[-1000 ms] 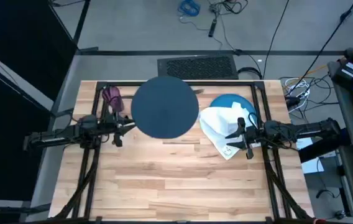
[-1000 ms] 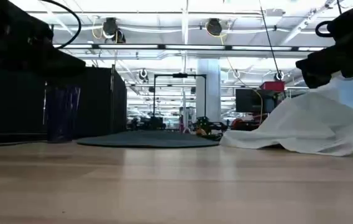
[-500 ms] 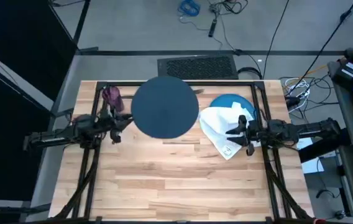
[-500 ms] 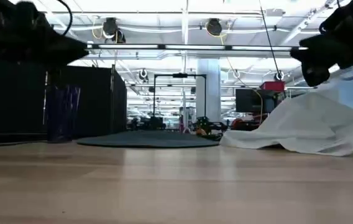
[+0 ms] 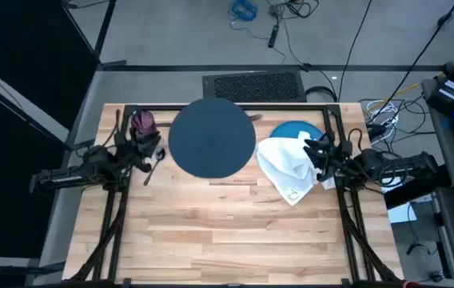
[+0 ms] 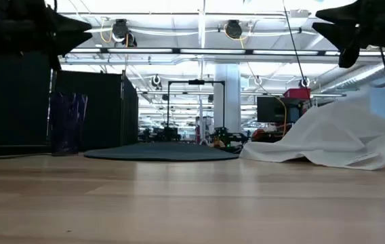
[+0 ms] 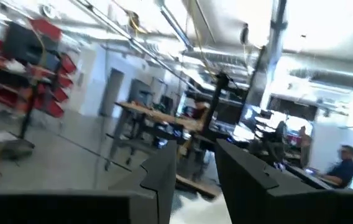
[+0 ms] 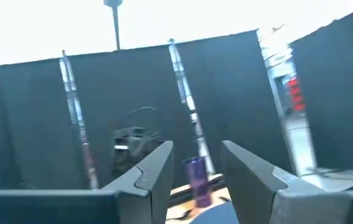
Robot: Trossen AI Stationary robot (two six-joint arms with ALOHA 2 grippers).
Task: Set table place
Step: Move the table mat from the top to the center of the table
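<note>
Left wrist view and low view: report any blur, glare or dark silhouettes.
Left wrist view: the room is smeared by motion blur, and the left gripper shows its fingers apart. Low view: bright ceiling lights leave both arms as dark silhouettes; the crumpled white cloth napkin stays sharp.

The white napkin hides part of the blue plate; a spoon lies left of the dark blue mat.

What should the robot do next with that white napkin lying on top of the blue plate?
Probably the right gripper should come down and pinch the white napkin to lift it off. The napkin is draped over the bright blue plate, hiding most of it, and that open gripper hovers raised at the napkin's edge. The plate needs uncovering before it can go on the dark blue mat.
</note>
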